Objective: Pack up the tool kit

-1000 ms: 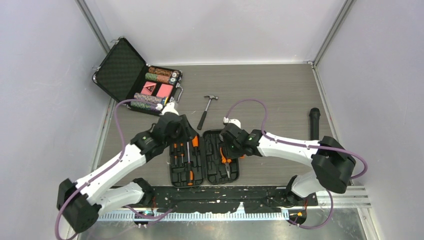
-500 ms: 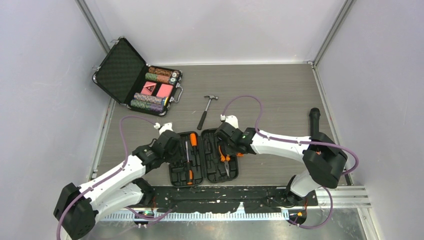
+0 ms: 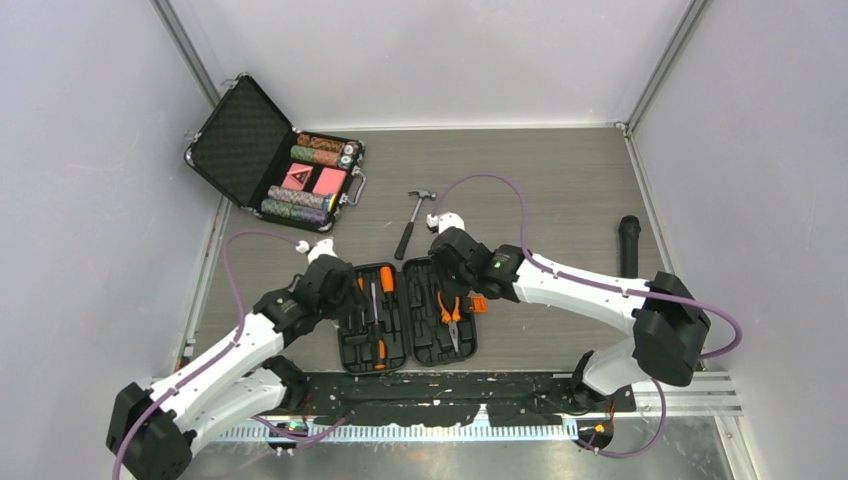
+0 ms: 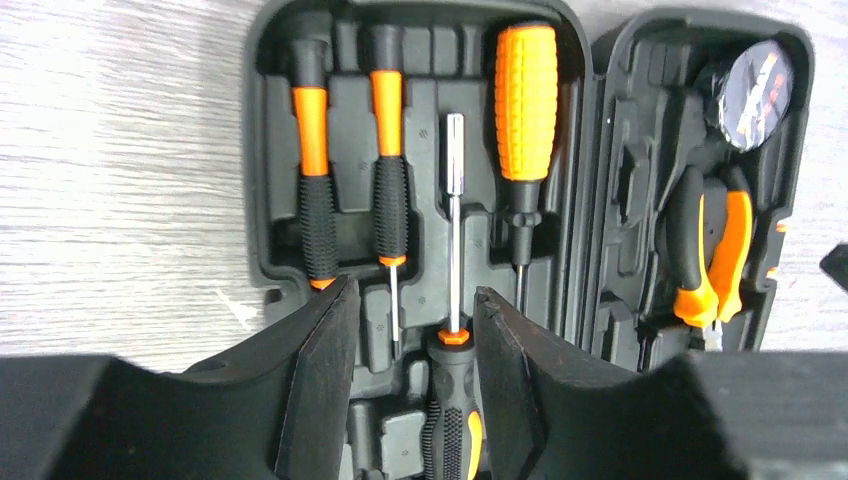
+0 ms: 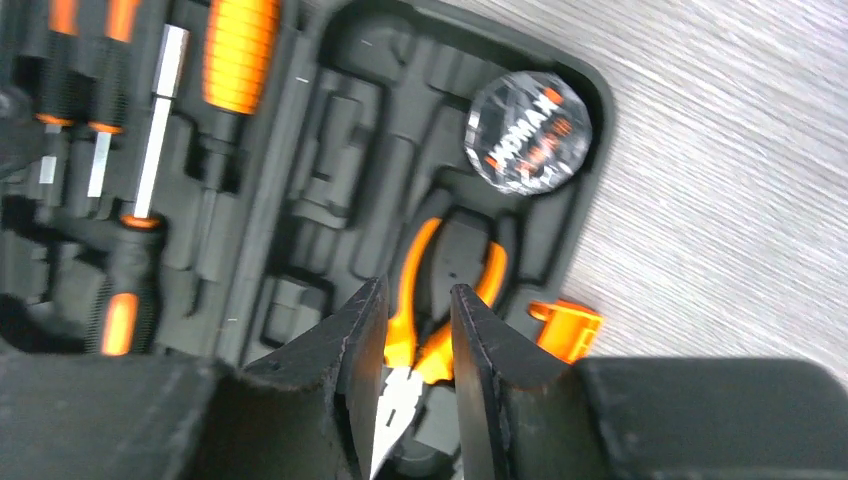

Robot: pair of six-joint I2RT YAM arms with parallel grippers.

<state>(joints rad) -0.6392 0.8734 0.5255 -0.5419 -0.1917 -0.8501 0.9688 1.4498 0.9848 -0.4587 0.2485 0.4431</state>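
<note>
The tool kit (image 3: 408, 315) lies open and flat at the table's near middle, a black clamshell case with an orange latch (image 3: 478, 304) on its right edge. Its left half holds orange-and-black screwdrivers (image 4: 525, 100), its right half pliers (image 5: 440, 300) and a round shiny roll (image 5: 530, 132). My left gripper (image 4: 412, 292) is open just above the left half, its fingers either side of a black-handled screwdriver (image 4: 452, 400) lying in its slot. My right gripper (image 5: 417, 290) is open above the pliers, which lie in the case. From above, the left gripper (image 3: 352, 292) and right gripper (image 3: 455, 272) hover over the case.
A small hammer (image 3: 413, 222) lies on the table just beyond the case. A metal-edged briefcase (image 3: 275, 160) of poker chips and red cards stands open at the far left. A black cylinder (image 3: 628, 245) lies at the right. Walls enclose the table.
My left gripper has drawn back toward the near left, off the case's far end. My right gripper has shifted toward the right half's far end, uncovering the orange latch.
</note>
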